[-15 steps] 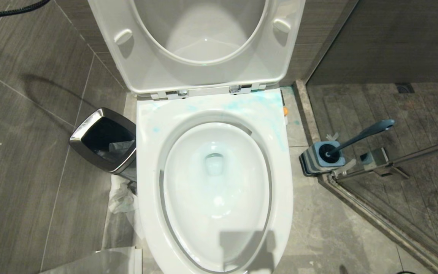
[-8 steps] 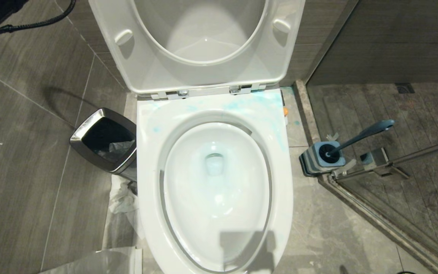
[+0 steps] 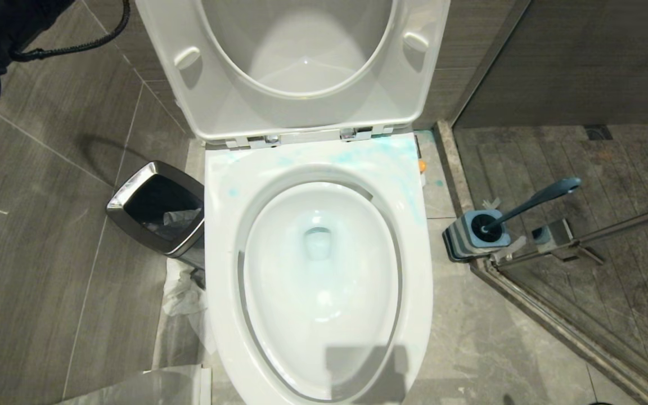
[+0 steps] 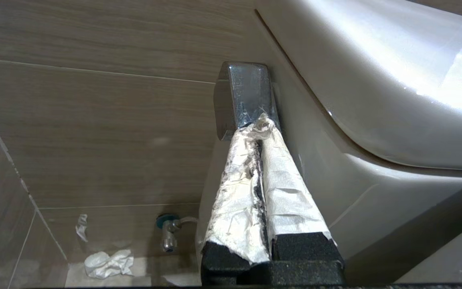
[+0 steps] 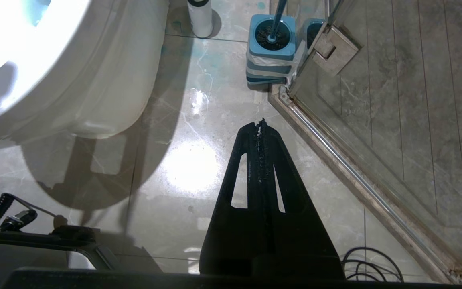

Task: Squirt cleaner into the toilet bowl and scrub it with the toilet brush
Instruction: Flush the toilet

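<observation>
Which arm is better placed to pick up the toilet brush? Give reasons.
Right, probably. The toilet brush stands in its holder right of the toilet bowl, ahead of the shut right end effector. The shut left end effector is across the bowl, tips at a chrome lever.

Left gripper [image 4: 264, 120] meets chrome flush lever [image 4: 242, 94] beside the toilet tank [image 4: 335, 172].
Its paper-wrapped fingers [image 4: 239, 176], pressed together, reach the lever's lower edge; a water valve [image 4: 167, 230] and crumpled tissue [image 4: 106, 263] sit below.

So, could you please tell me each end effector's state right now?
Left end effector: closed, holding nothing, tips at the chrome flush lever.
Right end effector: closed, empty.
</observation>
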Controlling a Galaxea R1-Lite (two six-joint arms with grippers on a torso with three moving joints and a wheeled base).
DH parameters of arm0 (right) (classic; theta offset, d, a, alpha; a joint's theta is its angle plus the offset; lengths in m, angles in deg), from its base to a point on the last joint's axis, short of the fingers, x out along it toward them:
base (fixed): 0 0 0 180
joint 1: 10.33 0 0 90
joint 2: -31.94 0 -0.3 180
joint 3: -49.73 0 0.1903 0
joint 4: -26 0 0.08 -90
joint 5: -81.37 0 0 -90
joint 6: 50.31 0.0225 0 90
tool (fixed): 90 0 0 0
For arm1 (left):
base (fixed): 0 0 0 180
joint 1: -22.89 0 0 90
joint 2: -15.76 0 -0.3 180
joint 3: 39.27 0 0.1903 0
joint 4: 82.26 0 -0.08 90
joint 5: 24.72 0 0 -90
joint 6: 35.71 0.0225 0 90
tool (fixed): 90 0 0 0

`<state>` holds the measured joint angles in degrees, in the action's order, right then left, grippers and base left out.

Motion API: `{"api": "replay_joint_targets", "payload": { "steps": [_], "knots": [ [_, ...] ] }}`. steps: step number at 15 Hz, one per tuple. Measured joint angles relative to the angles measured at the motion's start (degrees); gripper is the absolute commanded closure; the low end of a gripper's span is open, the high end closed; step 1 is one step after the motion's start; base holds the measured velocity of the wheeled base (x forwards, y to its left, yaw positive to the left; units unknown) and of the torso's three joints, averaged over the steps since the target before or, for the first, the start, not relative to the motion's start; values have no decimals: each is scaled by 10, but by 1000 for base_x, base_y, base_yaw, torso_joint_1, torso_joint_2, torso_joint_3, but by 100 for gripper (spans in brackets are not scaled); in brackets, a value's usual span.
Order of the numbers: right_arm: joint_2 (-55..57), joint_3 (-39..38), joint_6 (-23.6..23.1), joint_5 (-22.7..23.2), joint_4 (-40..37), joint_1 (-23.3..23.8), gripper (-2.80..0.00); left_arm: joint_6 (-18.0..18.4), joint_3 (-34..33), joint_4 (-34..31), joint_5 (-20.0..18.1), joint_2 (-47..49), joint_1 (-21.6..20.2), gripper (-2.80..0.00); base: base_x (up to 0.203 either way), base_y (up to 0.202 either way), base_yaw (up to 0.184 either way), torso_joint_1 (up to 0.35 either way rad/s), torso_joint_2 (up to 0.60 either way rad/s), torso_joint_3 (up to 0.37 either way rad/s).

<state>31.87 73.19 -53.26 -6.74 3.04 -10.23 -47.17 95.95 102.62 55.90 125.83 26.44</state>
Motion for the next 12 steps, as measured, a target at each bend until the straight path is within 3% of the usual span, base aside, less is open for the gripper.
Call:
{"api": "replay_joint_targets", "payload": {
  "steps": [12],
  "knots": [
    [0,0,0,0,0,0,0,14,0,-5,-2,32,18,0,0,0,0,0,0,0]
  ]
}}
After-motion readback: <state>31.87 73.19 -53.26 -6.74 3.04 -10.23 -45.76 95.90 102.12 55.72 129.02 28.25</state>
